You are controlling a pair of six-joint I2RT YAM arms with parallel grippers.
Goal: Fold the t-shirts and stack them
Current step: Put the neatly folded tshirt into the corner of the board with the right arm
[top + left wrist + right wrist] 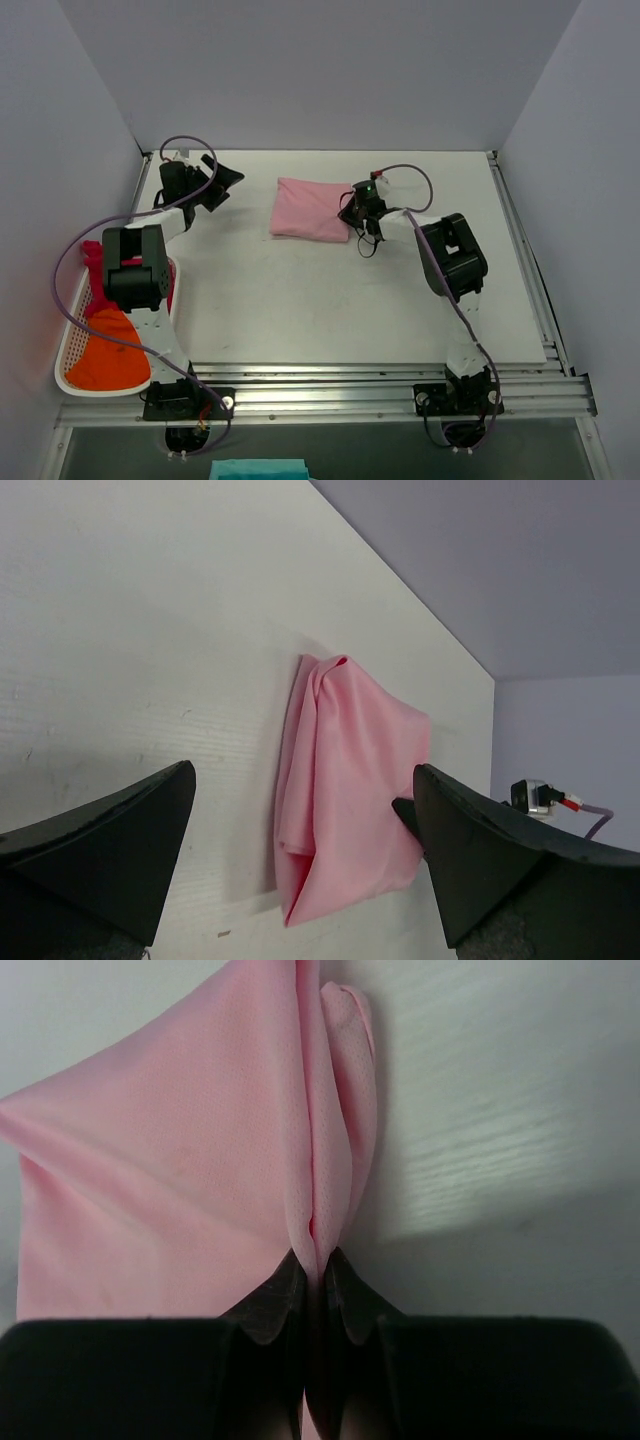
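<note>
The light pink t-shirt [310,210] lies folded into a small rectangle at the middle back of the table. My right gripper [352,212] is at its right edge, shut on a pinched fold of the pink cloth [325,1190]. My left gripper [226,184] is open and empty, to the left of the pink shirt [345,780] and apart from it. The orange t-shirt [108,352] and the magenta-red t-shirt [95,262] lie crumpled in the white basket [66,352] at the left, partly hidden by my left arm.
The white table [300,300] has grey walls on three sides. A metal rail [350,385] runs along the near edge. A teal cloth [258,469] shows below the rail.
</note>
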